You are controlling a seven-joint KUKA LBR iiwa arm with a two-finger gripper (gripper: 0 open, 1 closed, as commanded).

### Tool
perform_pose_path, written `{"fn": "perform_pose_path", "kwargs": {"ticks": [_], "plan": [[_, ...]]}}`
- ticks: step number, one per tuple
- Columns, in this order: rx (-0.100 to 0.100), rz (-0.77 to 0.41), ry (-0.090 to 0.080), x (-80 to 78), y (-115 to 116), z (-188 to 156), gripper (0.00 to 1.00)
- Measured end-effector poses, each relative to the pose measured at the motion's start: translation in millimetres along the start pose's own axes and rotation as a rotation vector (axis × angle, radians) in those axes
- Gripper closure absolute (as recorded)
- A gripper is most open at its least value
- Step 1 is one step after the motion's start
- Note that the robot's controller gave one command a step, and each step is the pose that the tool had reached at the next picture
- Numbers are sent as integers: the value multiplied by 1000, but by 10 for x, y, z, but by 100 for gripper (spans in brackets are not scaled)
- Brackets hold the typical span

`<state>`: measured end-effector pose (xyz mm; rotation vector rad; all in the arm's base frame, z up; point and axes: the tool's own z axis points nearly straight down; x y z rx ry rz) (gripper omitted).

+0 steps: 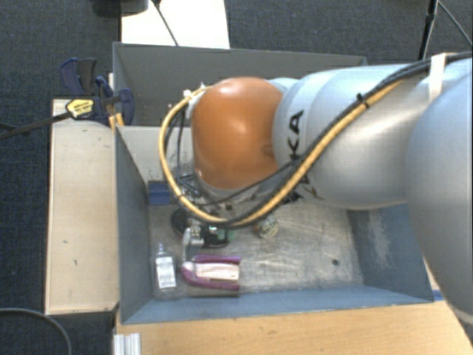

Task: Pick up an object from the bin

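My gripper (pixel 194 234) reaches down under the arm's orange cover, near the bin's left front. Directly below it, by the front wall, lies a purple and pink oblong thing (pixel 213 272), apart from the gripper. A small clear packet with a white label (pixel 164 270) lies left of that, in the front left corner. A black round thing (pixel 179 220) sits just left of the gripper, and a bit of green (pixel 219 235) shows at its right. A small tan and white thing (pixel 267 228) lies further right on the floor.
A blue block (pixel 157 192) rests against the left wall behind the black thing. The arm and its cover hide the back and middle of the bin. Bare scuffed floor shows to the right front.
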<state>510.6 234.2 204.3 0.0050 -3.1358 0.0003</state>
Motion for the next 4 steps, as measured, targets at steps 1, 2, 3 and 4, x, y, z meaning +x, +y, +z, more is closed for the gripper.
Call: {"fn": "perform_pose_path", "kwargs": {"ticks": [1,2,3,4], "plan": [[-6,-19,-25,-381,-510,1146,0],[-4,-17,-9,-324,-497,1179,100],[-4,-12,-14,-301,-376,107,100],[-3,-28,-14,-226,-369,-561,100]]}}
